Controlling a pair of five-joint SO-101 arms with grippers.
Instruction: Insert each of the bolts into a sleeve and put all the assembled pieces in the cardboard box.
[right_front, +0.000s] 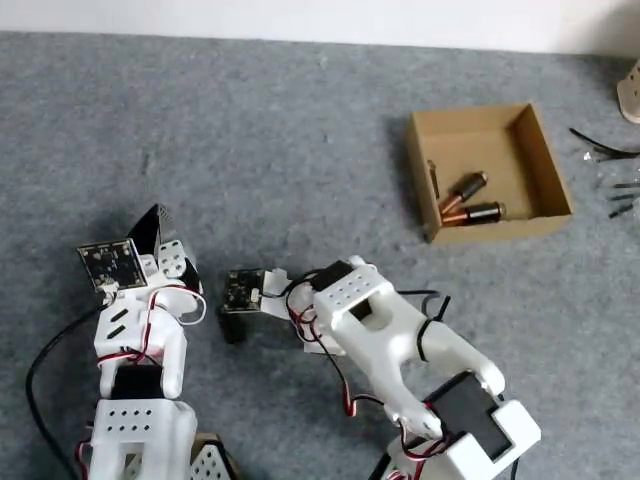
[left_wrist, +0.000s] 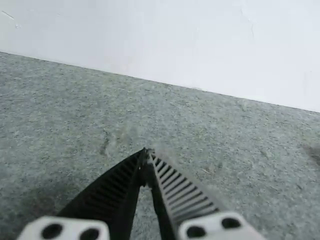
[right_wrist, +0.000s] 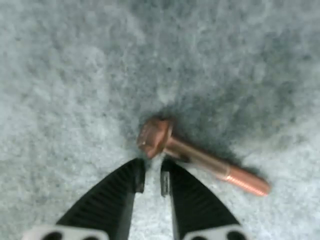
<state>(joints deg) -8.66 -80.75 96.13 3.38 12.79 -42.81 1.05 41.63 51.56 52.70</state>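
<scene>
— Bolt first: where is it?

— One copper bolt (right_wrist: 200, 159) lies flat on the grey carpet (right_front: 250, 130), head towards the right gripper (right_wrist: 152, 176) and threaded end pointing away to one side. The head sits just beyond the fingertips, and nothing is gripping it.

— So how do those jaws stand?

— Slightly spread, with a narrow gap between the two black fingers. The gap holds only carpet.

— And from above?

— The right arm reaches across from the lower right, its gripper (right_front: 232, 325) pointing down at the carpet near the middle of the table. I can't make out the bolt from up there.

— What about the other arm?

— The left gripper (left_wrist: 148, 159) is pressed together, tips meeting and holding nothing. It faces across the carpet towards a white wall (left_wrist: 175, 35). From above it sits at the lower left (right_front: 150, 225), well apart from the box.

— The box?

— The cardboard box (right_front: 548, 160) is at the upper right. Two assembled pieces (right_front: 463, 190) lie inside near its front wall, side by side, copper ends poking out of dark sleeves. Some thin black bits (right_front: 612, 185) lie on the carpet to the right of it.
</scene>
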